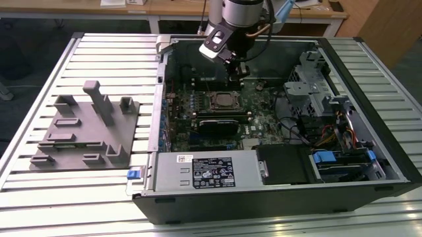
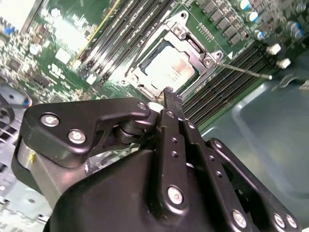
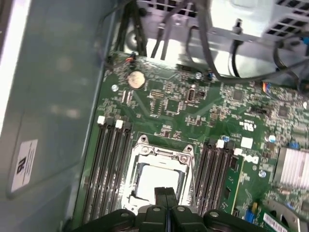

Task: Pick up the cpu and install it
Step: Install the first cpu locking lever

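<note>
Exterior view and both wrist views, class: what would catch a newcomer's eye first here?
The open computer case lying on the slatted table, its green motherboard exposed. The cpu sits in its socket frame at the board's middle, silvery top up. The black tool, fingers together, hangs just above the socket, holding nothing.

One cpu (image 3: 157, 178), seated in one socket (image 3: 159, 150). One pincer (image 3: 165, 195), both fingers pressed together, nothing between. One arm (image 1: 240, 15). One open pc case (image 1: 369, 163) on one slatted bench (image 1: 99, 49). One motherboard (image 1: 264, 118). One grey fixture (image 1: 86, 128). Memory slots: four on one side (image 3: 108, 169) of socket, four on other (image 3: 215, 166). One coin cell (image 3: 136, 79). One finned heatsink (image 3: 292, 166). One labelled power supply (image 1: 207, 170).
</note>
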Controlling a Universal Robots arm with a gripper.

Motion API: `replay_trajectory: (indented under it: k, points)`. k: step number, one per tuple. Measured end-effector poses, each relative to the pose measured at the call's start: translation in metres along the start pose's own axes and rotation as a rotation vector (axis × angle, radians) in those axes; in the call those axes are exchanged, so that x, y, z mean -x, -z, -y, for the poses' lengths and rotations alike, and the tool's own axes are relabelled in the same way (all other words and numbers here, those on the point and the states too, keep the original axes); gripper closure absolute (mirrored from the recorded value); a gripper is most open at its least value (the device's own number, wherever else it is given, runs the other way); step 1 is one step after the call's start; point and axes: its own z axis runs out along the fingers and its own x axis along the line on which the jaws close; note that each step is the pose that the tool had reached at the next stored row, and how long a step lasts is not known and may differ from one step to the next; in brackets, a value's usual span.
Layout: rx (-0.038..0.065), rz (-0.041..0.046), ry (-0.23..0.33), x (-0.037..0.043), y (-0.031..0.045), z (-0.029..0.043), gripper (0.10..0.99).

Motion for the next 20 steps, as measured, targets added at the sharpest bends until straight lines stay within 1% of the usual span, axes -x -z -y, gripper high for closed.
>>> replay_trajectory:
  k: [20]
  points:
    - [-0.002,-0.0047,0.342,0.0,-0.0001,0.0,0.98]
